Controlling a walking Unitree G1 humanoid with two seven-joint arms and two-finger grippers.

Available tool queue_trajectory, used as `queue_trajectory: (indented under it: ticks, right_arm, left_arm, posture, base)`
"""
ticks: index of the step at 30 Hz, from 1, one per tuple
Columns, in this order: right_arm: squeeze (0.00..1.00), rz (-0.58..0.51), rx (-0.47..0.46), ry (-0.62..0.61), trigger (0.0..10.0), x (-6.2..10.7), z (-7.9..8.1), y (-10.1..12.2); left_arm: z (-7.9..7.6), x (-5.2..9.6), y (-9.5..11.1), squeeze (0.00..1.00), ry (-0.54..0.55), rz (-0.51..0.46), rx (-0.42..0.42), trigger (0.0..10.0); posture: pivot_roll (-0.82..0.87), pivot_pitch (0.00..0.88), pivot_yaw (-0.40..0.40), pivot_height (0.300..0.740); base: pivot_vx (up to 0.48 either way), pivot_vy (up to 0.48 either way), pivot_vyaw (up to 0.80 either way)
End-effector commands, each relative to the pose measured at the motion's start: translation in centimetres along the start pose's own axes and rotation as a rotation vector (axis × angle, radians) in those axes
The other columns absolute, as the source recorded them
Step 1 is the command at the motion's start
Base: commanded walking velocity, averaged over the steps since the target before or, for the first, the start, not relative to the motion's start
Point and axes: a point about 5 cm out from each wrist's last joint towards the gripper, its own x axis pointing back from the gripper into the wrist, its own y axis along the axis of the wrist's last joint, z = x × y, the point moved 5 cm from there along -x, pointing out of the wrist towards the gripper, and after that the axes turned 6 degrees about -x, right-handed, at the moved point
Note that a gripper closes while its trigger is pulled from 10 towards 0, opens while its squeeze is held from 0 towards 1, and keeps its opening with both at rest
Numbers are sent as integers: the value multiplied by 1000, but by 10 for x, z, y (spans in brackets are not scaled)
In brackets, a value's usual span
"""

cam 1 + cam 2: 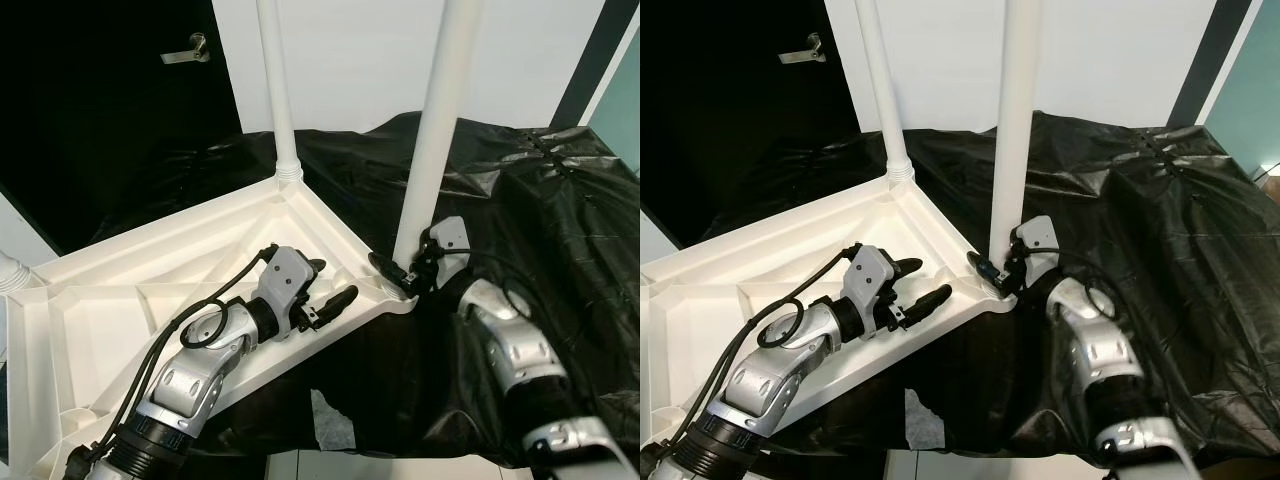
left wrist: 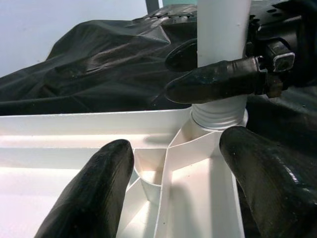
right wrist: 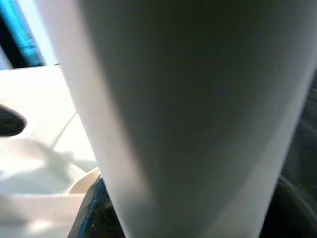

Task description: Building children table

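White tabletop (image 1: 150, 300) upside down on black sheet, w/ white legs (image 1: 437, 120) upright at corners.

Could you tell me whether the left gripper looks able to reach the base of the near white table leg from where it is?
Probably yes: the open left gripper faces the near white table leg across bare white tabletop underside, though the right gripper already clamps that base.

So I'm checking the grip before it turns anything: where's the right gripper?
The right gripper is at the foot of the near leg, jaws around it where it meets the tabletop's corner.
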Motion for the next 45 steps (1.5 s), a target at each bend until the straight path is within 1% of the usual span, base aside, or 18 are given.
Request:
queue_trajectory:
  ticks: [1, 2, 3, 5, 6, 9, 11, 16, 22, 23, 24, 25, 33, 34, 35, 36, 39, 45]
  right_arm:
    - [0, 54, -21, -62, 10000, 2, 0, -15]
    - [0, 65, -44, -124, 10000, 4, -2, -19]
    - [0, 65, -44, -124, 10000, 4, -2, -19]
    - [0, 73, -55, -262, 10000, 8, -4, -25]
    - [0, 73, -55, -262, 10000, 8, -4, -25]
    - [0, 56, -72, -421, 10000, 11, 0, -24]
    - [0, 65, -71, -476, 10000, 12, 2, -27]
    - [0, 58, -120, -530, 10000, 13, 4, -26]
    - [0, 25, -101, -524, 10000, 12, 7, -16]
    - [400, 15, -104, -517, 10000, 12, 7, -13]
    - [400, 9, -106, -511, 10000, 12, 6, -12]
    - [1000, -8, -108, -502, 10000, 13, 5, -8]
    - [1000, -10, -57, -284, 10000, 20, -2, -3]
    - [561, -14, -48, -253, 10000, 22, -4, -1]
    - [561, -14, -48, -253, 10000, 22, -4, -1]
    - [0, -13, -45, -206, 10000, 24, -5, 1]
    - [0, 12, -8, -57, 10000, 23, -3, 2]
    - [0, 35, 40, 100, 10000, 16, 1, 5]
  left_arm:
    - [-3, 1, 0, 0, -67, -4, -10, 10000]
    - [-3, 0, 1, 0, -65, -8, -8, 10000]
    - [-3, 0, 1, 0, -65, -8, -8, 10000]
    - [-3, 0, 0, 0, -71, -5, -9, 10000]
    - [-3, 0, 0, 0, -71, -5, -9, 10000]
    - [-6, -1, 1, 0, -87, -5, -11, 10000]
    - [-7, -2, 0, 0, -91, -4, -10, 10000]
    - [-7, -3, 1, 0, -89, -9, -18, 10000]
    - [-4, -4, 4, 0, -89, -17, -25, 10000]
    - [-4, -4, 5, 0, -88, -18, -27, 10000]
    - [-4, -4, 5, 0, -87, -18, -28, 10000]
    - [-4, -4, 5, 0, -86, -18, -30, 10000]
    - [-5, -2, 3, 0, -82, -15, -29, 10000]
    - [-5, -2, 3, 0, -83, -15, -29, 10000]
    - [-5, -2, 3, 0, -83, -15, -29, 10000]
    - [-5, -1, 3, 0, -82, -15, -30, 10000]
    - [-2, -2, 3, 0, -74, -13, -37, 10000]
    - [0, -6, 6, 0, -67, -22, -41, 10000]
  posture:
    - [-39, 0, 20, 740]
    - [-40, 0, 20, 740]
    - [-40, 0, 20, 740]
    - [-45, 0, 29, 740]
    - [-45, 0, 29, 740]
    - [-48, 0, 34, 740]
    - [-50, 0, 34, 740]
    - [-47, 0, 32, 740]
    - [-46, 0, 31, 740]
    - [-46, 0, 30, 740]
    - [-45, 0, 30, 740]
    - [-44, 0, 30, 740]
    - [-41, 0, 32, 740]
    - [-42, 0, 32, 740]
    - [-42, 0, 32, 740]
    - [-42, 0, 35, 740]
    - [-47, 0, 38, 740]
    - [-40, 0, 36, 740]
  base:
    - [0, 0, 0]
    - [0, 0, 0]
    - [0, 0, 0]
    - [0, 0, 0]
    - [0, 0, 0]
    - [0, 0, 0]
    - [0, 0, 0]
    - [0, 0, 0]
    - [0, 0, 0]
    - [0, 0, 0]
    - [0, 0, 0]
    - [0, 0, 0]
    - [0, 0, 0]
    - [0, 0, 0]
    - [0, 0, 0]
    - [0, 0, 0]
    - [0, 0, 0]
    - [0, 0, 0]
